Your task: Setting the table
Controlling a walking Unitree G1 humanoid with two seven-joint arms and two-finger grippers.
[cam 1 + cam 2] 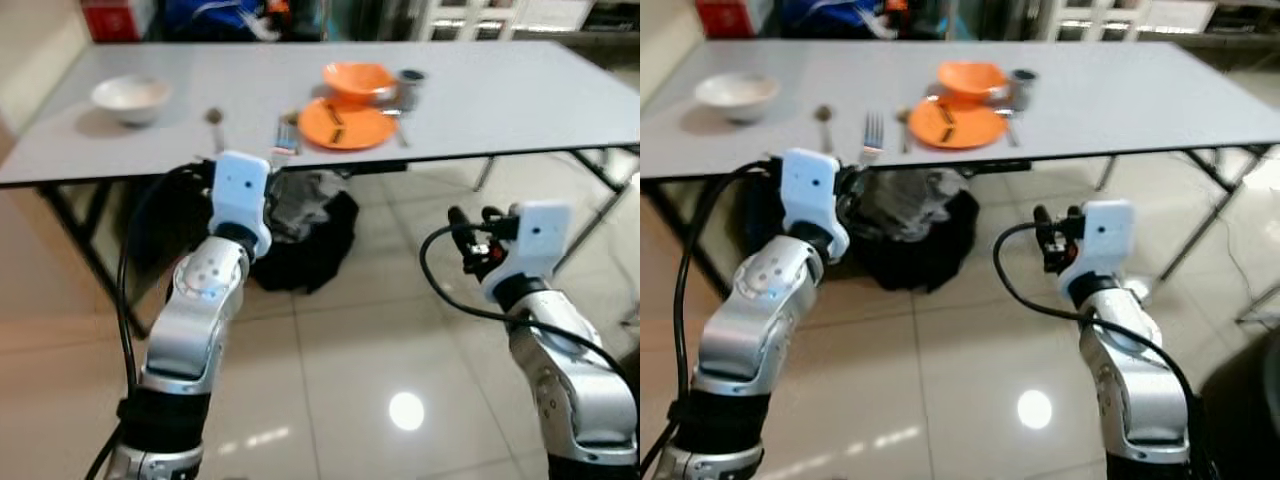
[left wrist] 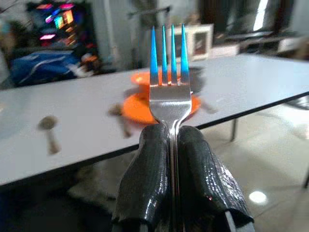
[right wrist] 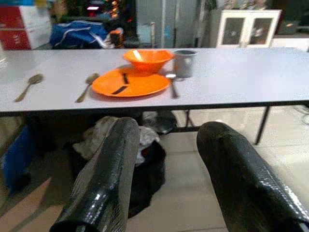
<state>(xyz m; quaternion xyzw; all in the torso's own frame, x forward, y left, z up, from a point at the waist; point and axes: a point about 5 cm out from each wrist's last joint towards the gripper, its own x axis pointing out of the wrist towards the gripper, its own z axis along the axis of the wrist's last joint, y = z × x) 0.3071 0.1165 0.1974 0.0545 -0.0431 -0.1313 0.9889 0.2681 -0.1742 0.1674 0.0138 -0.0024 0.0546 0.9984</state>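
My left end effector pinches a silver metal fork by its handle, tines pointing ahead at the grey counter. The thin handle may twist or slip. My right end effector is spread, empty, the orange round plate ahead.

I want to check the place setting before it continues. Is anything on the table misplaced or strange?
Nothing is spilled or broken. One oddity: two small dark strips lie on the orange plate; what they are cannot be told. The orange bowl sits at the plate's far edge, not centred. The fork is held in the left gripper.
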